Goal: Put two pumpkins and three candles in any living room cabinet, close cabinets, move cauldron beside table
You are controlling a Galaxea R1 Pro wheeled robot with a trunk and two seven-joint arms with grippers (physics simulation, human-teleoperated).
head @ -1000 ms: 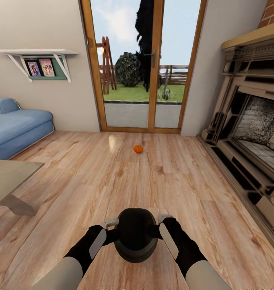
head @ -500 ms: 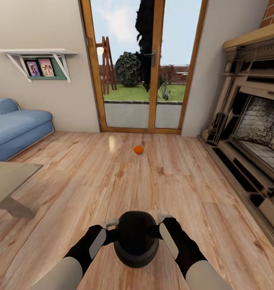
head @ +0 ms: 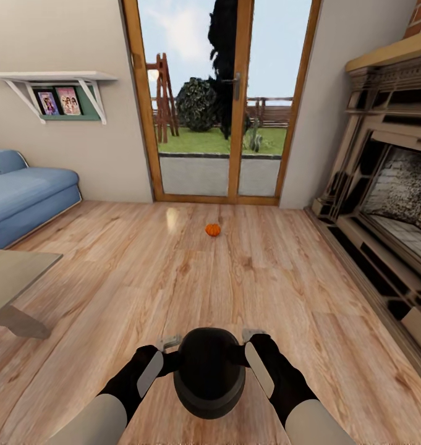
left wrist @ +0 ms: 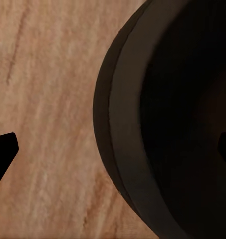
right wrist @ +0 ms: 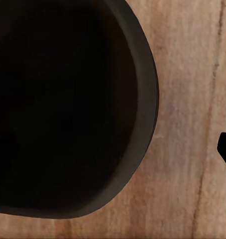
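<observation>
The cauldron (head: 209, 372) sits clamped between both grippers, left gripper (head: 168, 342) and right gripper (head: 252, 337) with fingers spread across its rim, while the bench (head: 12, 278) it must reach lies at ten o'clock.

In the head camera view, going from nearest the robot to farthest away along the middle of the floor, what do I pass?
Cauldron held between the two end effectors → bare wood floor → small orange pumpkin → glass door with the garden beyond.
</observation>
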